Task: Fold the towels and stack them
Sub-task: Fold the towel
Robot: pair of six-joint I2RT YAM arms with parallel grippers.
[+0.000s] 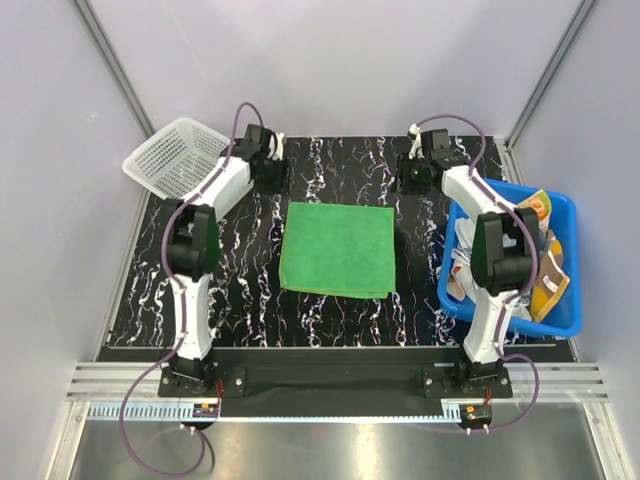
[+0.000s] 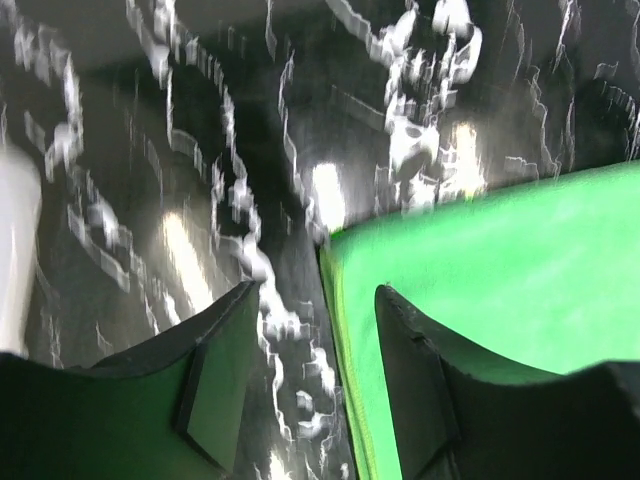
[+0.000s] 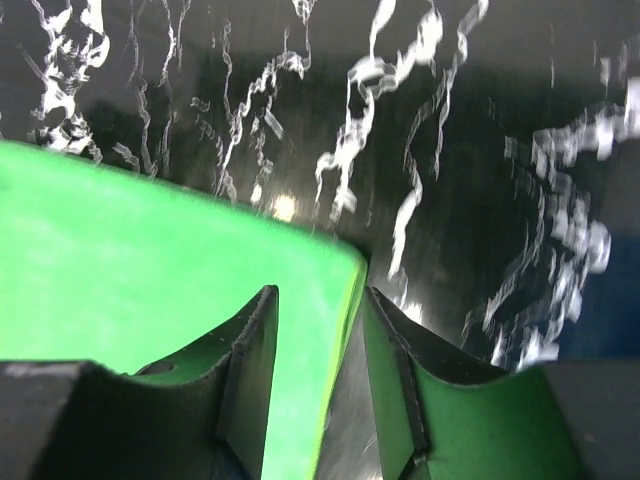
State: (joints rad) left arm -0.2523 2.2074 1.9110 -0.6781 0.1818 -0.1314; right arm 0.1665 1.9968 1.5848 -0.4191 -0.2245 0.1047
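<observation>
Top external view has the green towel point(image 1: 337, 248) lying flat and square near the middle of the dark marbled table point(image 1: 250, 300), well apart from both the white mesh basket point(image 1: 170, 160) in the upper left and the blue tub point(image 1: 565, 210) at the right edge, where the other towels point(image 1: 545, 285) sit in a crumpled heap. That central spot looks chosen so both arms can reach it evenly. The left gripper point(image 1: 268, 168) hangs just beyond the towel's upper left corner and the right gripper point(image 1: 412, 175) just beyond its upper right corner, a mirrored stance that suits taking an edge at both ends at once. In the left wrist view the claw is released: the two dark fingers point(image 2: 215, 390) stand apart with nothing between them, bare table in the gap and the towel's corner and side edge close to the right-hand finger. In the right wrist view the claw is likewise spread and empty, and the towel's rounded corner shows in the gap between the fingers point(image 3: 250, 380), lying on the table below rather than pinched. Both wrist views are blurred, so how near the tips are to the cloth is hard to tell. A doubled line along the towel's lower edge in the top view hints at a fold already made, though that is uncertain. My reading is that each claw is open near a far corner before the next fold, with stacking not yet begun.
</observation>
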